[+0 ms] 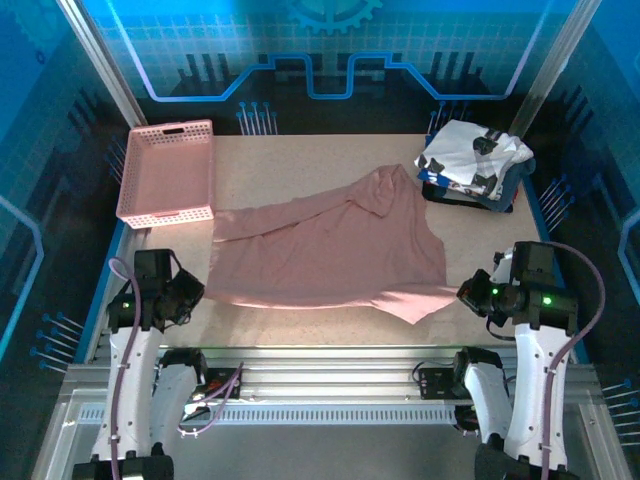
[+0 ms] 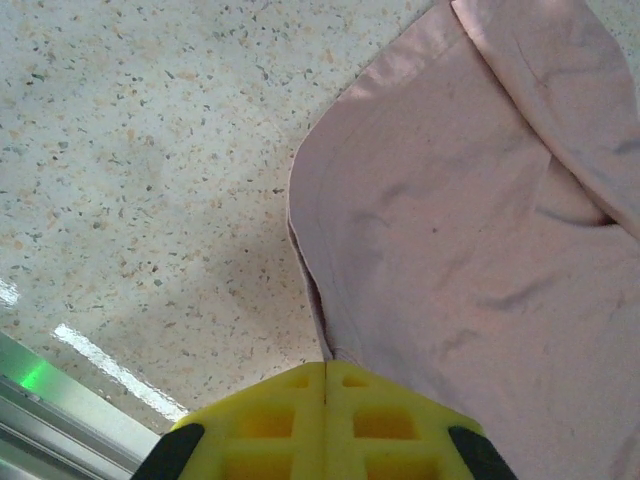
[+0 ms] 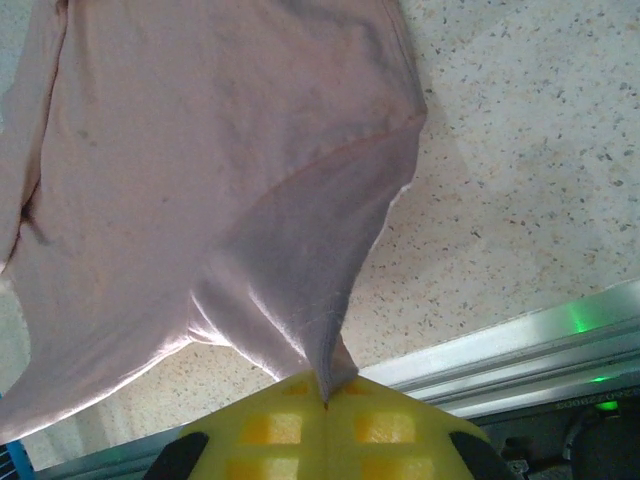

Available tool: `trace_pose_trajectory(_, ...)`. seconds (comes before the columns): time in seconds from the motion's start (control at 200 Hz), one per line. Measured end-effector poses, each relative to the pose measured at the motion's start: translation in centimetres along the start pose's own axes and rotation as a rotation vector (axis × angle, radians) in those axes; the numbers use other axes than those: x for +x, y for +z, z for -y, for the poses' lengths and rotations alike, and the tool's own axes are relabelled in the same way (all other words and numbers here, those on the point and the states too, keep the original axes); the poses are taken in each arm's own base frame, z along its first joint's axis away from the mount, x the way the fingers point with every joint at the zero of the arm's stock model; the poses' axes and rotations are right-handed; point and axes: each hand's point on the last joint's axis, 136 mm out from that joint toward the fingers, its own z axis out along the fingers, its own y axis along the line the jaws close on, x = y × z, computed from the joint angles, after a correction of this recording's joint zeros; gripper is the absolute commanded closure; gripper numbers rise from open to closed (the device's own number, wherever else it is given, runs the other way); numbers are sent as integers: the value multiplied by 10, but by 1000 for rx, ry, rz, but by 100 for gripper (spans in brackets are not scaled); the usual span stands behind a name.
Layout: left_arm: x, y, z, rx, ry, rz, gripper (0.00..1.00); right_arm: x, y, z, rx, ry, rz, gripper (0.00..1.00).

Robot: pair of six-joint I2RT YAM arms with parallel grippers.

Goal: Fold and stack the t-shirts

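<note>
The table (image 1: 300, 160) carries the dusty-pink t-shirt (image 1: 330, 250) spread flat at its centre, hem towards the left. We judge a hem corner and a sleeve are pinched so the near side can be folded forward. The pink basket (image 1: 168, 213) at far left and the white t-shirt (image 1: 472, 160), stacked on the navy t-shirt (image 1: 510, 188) at far right, leave bare surface between them. The left gripper (image 2: 325, 375) clamps the near hem corner. The right gripper (image 3: 325, 395) clamps a sleeve, lifted off the table.
</note>
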Motion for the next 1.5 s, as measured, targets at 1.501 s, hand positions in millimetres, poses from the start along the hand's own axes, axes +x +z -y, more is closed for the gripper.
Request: trace_pose_trajectory(1.501, -52, 92, 4, -164, 71, -83, 100, -165, 151, -110, 136, -428, -146, 100)
